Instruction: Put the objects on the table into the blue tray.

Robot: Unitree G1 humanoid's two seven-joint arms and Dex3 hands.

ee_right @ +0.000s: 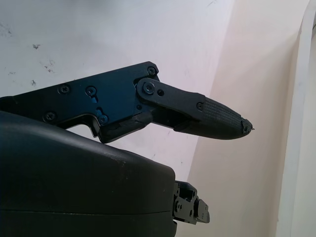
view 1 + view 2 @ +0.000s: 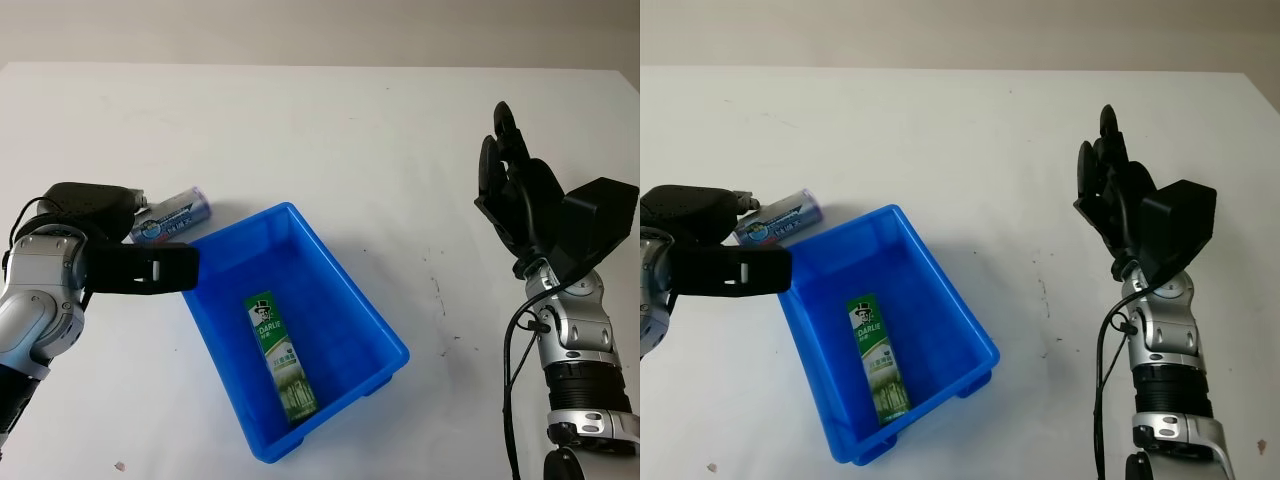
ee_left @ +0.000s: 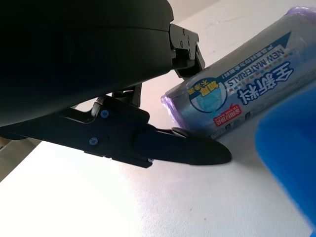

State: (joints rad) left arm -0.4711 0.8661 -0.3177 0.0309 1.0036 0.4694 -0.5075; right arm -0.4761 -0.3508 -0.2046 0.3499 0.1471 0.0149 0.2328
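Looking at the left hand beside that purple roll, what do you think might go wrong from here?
The purple roll lies on its side on the table, close to the blue tray; the left hand is beside it and open. A nudge might roll it away. Lifted low, it may catch the tray's wall and shift the tray, which already holds the green box.

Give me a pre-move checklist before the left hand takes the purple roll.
1. Roll on the table, outside the tray: ok.
2. Left hand beside the roll: ok.
3. Fingers closed on the roll: not ok, no grasp yet.
4. Free room in the tray beside the green box: ok.
5. Right hand raised, away from the tray: ok.
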